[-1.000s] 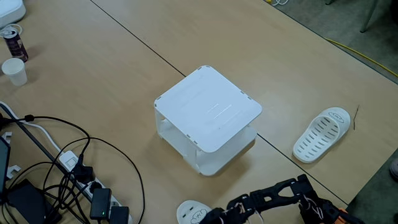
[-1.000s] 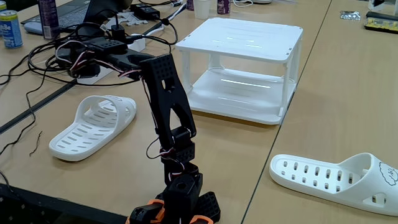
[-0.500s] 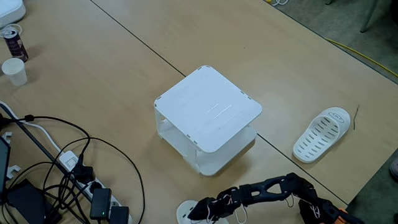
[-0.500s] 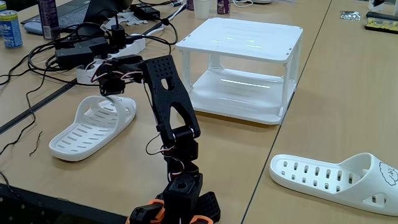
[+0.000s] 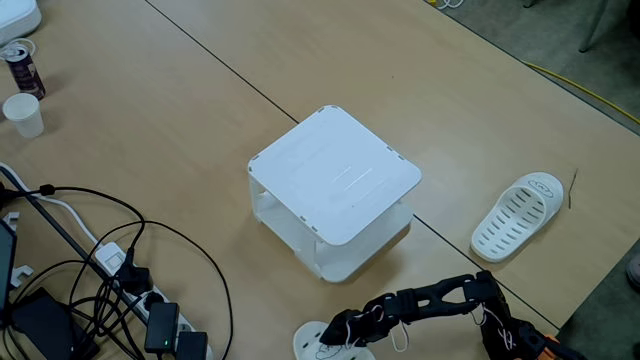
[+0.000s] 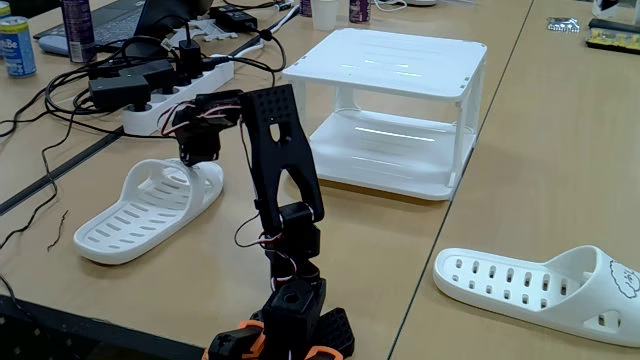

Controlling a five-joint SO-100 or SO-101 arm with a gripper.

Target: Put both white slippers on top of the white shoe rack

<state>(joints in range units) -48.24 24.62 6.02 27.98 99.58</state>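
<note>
The white shoe rack [image 5: 335,180] stands mid-table, its flat top bare; in the other fixed view the rack [image 6: 395,65] is behind the arm. One white slipper [image 5: 517,215] lies right of it, apart from the arm, and shows near the front right edge as a slipper [image 6: 540,285] with a small face drawing. The other white slipper [image 5: 308,342] lies at the bottom edge. My gripper [image 5: 342,328] is down on that slipper [image 6: 140,210], at its strap end, with the gripper [image 6: 197,158] touching the strap. The jaws are shut.
Power strips and tangled black cables [image 5: 110,280] fill the lower left. A paper cup [image 5: 22,113] and a can [image 5: 22,68] stand at the far left. A dark table seam [image 5: 215,60] runs diagonally. Cans and bottles [image 6: 12,45] line the far edge.
The arm swung out and lowered the gripper onto the nearer slipper's strap. That slipper shifted slightly. The rack and the other slipper stayed put.
</note>
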